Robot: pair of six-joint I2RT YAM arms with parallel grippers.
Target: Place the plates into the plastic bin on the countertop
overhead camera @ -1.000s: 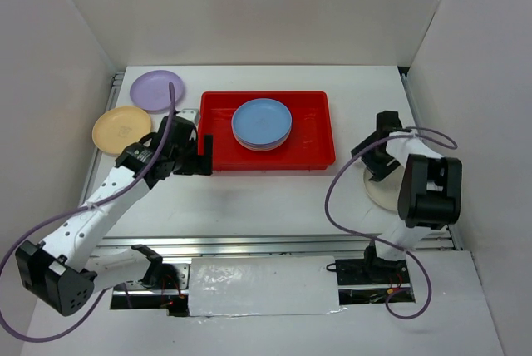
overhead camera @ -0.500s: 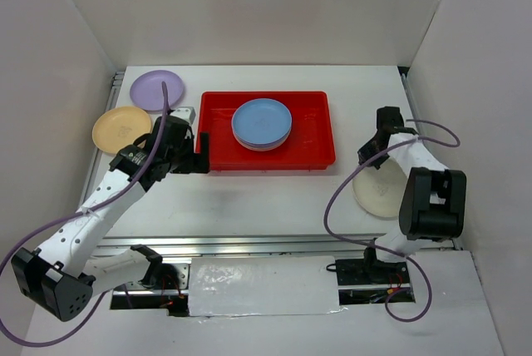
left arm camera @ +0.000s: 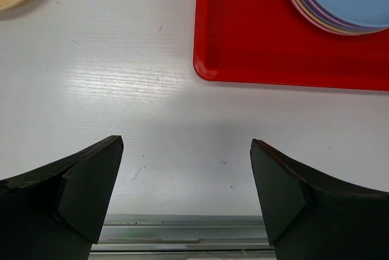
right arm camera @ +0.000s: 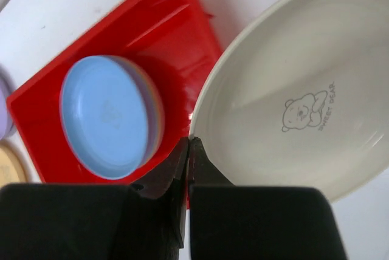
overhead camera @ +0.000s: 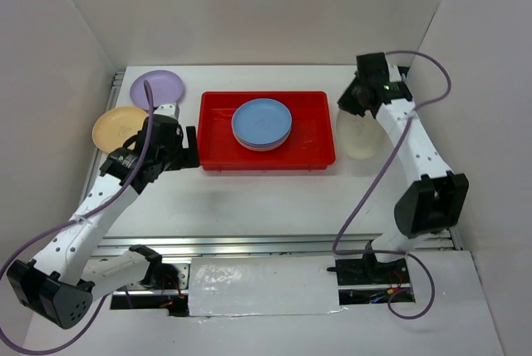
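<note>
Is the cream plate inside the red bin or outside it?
Outside: the right tool holds the cream plate by its rim, just right of the red bin.

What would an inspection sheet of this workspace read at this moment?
Surface: white countertop, no spills seen.
Job's things: red bin holds a plate stack, blue on top; lilac plate and orange-yellow plate lie left of it; cream plate is held beside its right end.
Clutter: nothing seen.
Grippers: left gripper open, empty; right gripper shut on the cream plate's rim.
Cables: purple cables loop along both arms.
Surroundings: white walls; metal rails at the near edge.
</note>
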